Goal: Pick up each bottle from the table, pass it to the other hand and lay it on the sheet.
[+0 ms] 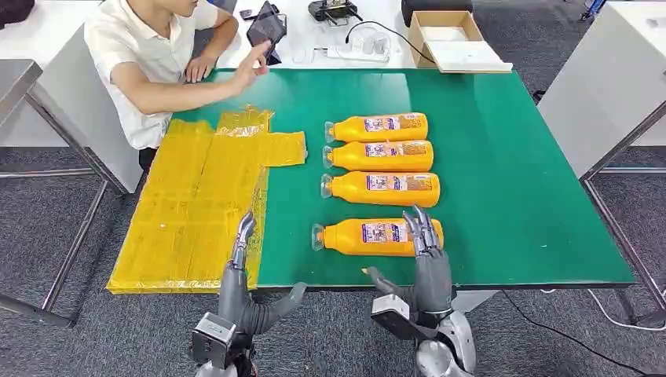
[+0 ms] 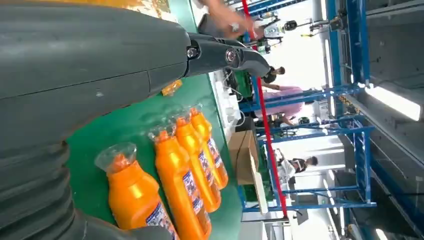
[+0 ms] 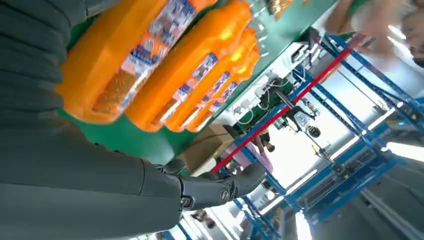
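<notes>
4 orange bottles lying on their sides in a column on the green table (image 1: 510, 157), clear caps pointing toward the yellow sheet (image 1: 196, 204). Farthest bottle (image 1: 378, 127), second bottle (image 1: 380, 155) and third bottle (image 1: 382, 188) close together, nearly touching; nearest bottle (image 1: 369, 236) set a little apart, near the table's front edge. Yellow sheet spread flat over the table's left part, reaching the front edge and overhanging the left side, only a little apart from the bottles.

Right hand (image 1: 424, 251) raised at the front edge just by the base end of the nearest bottle, fingers (image 1: 422, 226) straight and pointing up, overlapping the bottle's base in the head view; holding nothing. Contact with the bottle impossible to judge. Thumb (image 1: 385, 283) out to the side, its tip above the table edge.

Left hand (image 1: 239, 267) raised at the front edge over the sheet's near corner, fingers (image 1: 245, 232) straight and close together, thumb (image 1: 287, 302) spread outward; nothing held.

From the left wrist view, the same 4 bottles in a row, nearest bottle (image 2: 135, 195) closest to the camera.

At the table's far left corner, a person in a white shirt (image 1: 137, 55) seated, one hand (image 1: 255, 64) lifted above the table. Behind, a cardboard box (image 1: 444, 35) and a power strip (image 1: 357, 53) on a white surface.
</notes>
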You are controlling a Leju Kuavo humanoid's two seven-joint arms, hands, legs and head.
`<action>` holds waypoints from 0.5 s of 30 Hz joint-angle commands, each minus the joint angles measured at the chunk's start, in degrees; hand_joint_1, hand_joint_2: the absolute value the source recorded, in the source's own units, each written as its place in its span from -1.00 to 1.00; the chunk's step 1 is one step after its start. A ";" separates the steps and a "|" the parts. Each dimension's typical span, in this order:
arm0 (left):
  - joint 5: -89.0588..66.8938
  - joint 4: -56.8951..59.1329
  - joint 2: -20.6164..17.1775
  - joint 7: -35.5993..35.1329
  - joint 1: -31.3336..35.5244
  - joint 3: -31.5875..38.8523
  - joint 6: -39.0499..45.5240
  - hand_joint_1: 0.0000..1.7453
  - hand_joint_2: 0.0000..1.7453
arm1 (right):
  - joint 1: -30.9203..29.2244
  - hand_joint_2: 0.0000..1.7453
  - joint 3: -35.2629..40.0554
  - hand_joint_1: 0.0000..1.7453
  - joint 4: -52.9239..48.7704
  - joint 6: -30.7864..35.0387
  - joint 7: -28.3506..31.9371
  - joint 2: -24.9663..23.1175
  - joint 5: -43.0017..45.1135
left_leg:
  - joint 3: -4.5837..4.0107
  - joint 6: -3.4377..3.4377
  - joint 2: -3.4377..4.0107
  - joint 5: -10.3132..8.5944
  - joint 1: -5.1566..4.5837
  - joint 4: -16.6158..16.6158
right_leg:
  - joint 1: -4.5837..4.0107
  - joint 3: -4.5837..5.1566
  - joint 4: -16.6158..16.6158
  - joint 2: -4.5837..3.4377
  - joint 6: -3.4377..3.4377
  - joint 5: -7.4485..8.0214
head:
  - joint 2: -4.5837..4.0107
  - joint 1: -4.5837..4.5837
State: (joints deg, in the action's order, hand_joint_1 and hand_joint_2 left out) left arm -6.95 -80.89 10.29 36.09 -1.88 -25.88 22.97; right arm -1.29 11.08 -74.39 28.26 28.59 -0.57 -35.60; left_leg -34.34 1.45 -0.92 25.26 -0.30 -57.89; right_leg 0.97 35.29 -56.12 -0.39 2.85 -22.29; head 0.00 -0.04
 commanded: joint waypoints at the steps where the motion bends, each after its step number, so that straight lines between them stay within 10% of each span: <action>1: 0.09 3.62 -0.93 -0.36 1.50 -1.38 -0.65 -1.00 1.00 | -5.08 1.00 -0.12 -1.00 8.43 0.00 -0.65 1.92 -1.26 | 0.30 -0.10 0.10 0.08 0.04 0.09 | -0.06 -0.28 0.09 -0.01 -0.11 -0.06 | 0.00 0.02; 15: -0.06 4.17 -0.48 -0.76 2.51 -0.98 -1.17 -1.00 1.00 | -9.09 1.00 1.60 -1.00 16.29 4.70 -7.71 3.59 -12.09 | 0.32 -0.12 0.12 0.08 0.09 0.07 | -0.11 -0.33 0.10 -0.01 -0.15 -0.06 | 0.00 0.02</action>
State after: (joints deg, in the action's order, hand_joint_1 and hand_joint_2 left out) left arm -7.04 -80.19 10.29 35.95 -1.49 -26.34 22.18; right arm -5.36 11.08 -69.11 28.89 27.61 1.01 -38.11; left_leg -34.35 1.45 -0.93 25.26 -0.30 -57.90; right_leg 0.97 35.29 -56.12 -0.39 2.85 -22.29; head 0.00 -0.02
